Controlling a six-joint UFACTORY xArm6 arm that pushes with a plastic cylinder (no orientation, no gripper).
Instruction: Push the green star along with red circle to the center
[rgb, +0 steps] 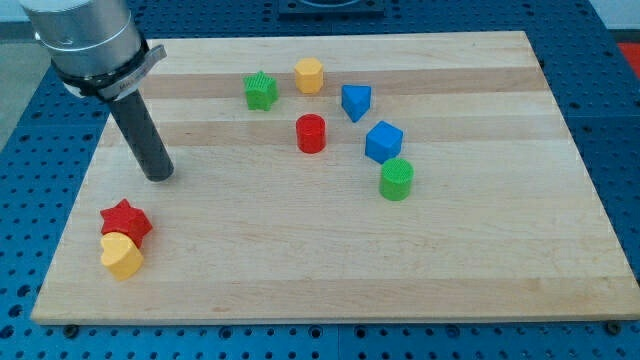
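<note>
1. Camera view, my end of things: my tip (160, 176) rests on the wooden board (480, 270) at the view's left, well apart from every block; there are no fingers on this rig – only the plain rod, holding nothing.
2. Camera view, the task's things: the green star (260, 90) sits near the view's top, left of the yellow hexagon (309, 75); the red circle (311, 133) lies below and to the right of the star, apart from it, already close to the board's middle.
3. Camera view, the rest: a blue triangle (355, 102), a blue cube (383, 142) and a green circle (396, 179) trail off to the right; a red star (126, 221) touches a yellow heart (122, 256) at lower left.
4. Doing it well, as I judge it – come round above and left of the green star; drive it down-right into the red circle so both slide together; keep the line clear of the yellow hexagon.
</note>
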